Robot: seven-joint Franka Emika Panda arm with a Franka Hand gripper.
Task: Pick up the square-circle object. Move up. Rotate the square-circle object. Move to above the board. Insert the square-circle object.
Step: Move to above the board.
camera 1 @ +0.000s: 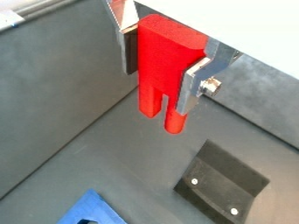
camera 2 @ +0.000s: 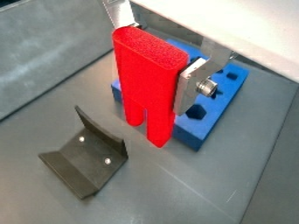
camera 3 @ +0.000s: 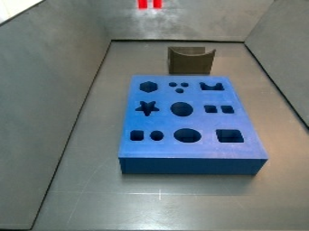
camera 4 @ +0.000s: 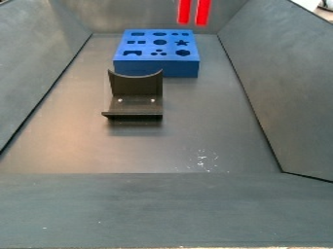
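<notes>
Gripper [camera 1: 163, 63]: raised well above the floor, its flat silver fingers [camera 1: 194, 83] clamped on the upper part of the square-circle object [camera 1: 163, 70]; the same grip shows from the opposite side in a wrist view, gripper [camera 2: 155, 66] on the red block [camera 2: 149, 83]. Square-circle object: bright red, held upright, lower end split by a slot into two legs that hang free below the fingers, clear of every surface. In both side views only its two legs enter at the upper edge of the frame, [camera 3: 150, 4] and [camera 4: 194, 12]; the gripper itself is out of frame there. Board [camera 3: 193, 149]: large flat blue block lying on the grey floor, top cut with dark holes including a hexagon, a star, circles and squares; also seen at [camera 4: 147, 60], partly behind the held block at [camera 2: 216, 112], and as a corner at [camera 1: 91, 213]. Fixture [camera 3: 191, 60]: dark L-shaped bracket on a base plate, standing on the floor near one short side of the board, apart from it; also at [camera 4: 132, 93], [camera 2: 84, 156] and [camera 1: 225, 179].
</notes>
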